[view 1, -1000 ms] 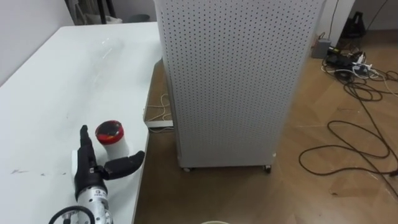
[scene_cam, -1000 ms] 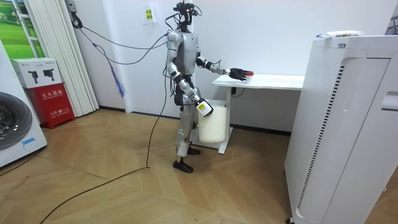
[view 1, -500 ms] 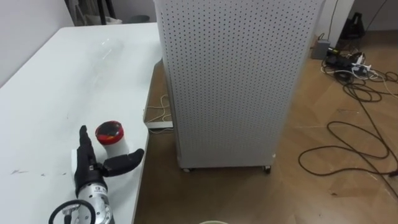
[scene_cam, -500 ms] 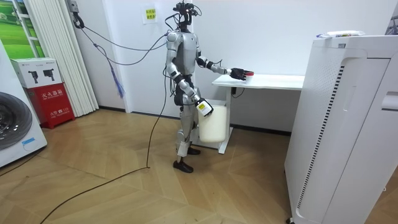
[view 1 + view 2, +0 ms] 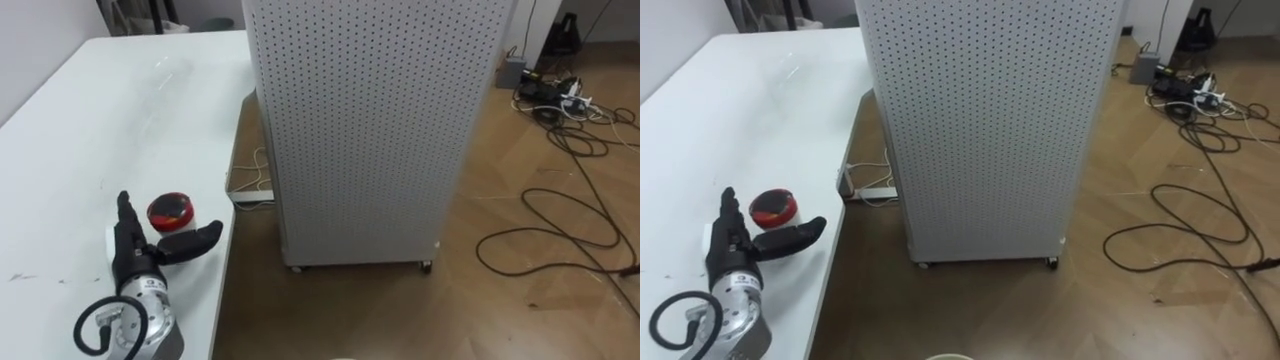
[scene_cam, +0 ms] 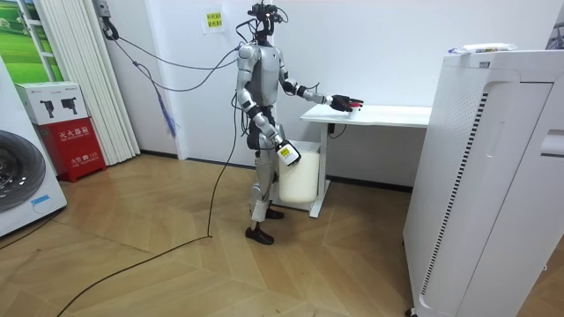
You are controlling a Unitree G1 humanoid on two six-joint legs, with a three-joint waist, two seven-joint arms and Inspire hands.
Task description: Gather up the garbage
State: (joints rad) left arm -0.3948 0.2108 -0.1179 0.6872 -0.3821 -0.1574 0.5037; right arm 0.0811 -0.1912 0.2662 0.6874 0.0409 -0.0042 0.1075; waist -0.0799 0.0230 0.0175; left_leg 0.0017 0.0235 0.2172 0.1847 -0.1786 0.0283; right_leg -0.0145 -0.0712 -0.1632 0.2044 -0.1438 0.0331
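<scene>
A small round thing with a red top (image 5: 172, 211) stands near the right edge of the white table (image 5: 100, 110). My left hand (image 5: 135, 262) lies on the table just behind it, open. Its straight fingers (image 5: 122, 222) run along the thing's left side and the thumb (image 5: 192, 241) reaches out below it, close to it. In the room view I stand at the table's end with the left hand (image 6: 340, 102) stretched over the tabletop beside the red thing (image 6: 355, 105). My right hand (image 6: 283, 151) hangs at my hip.
A tall white perforated cabinet on castors (image 5: 370, 130) stands close to the table's right edge. Dark cables (image 5: 560, 230) loop over the wooden floor to its right. My right hand holds a white bin (image 6: 301, 176) by my legs.
My left hand has edged forward on the table. Its thumb now lies closer under the red-topped thing. The view has shifted slightly.
</scene>
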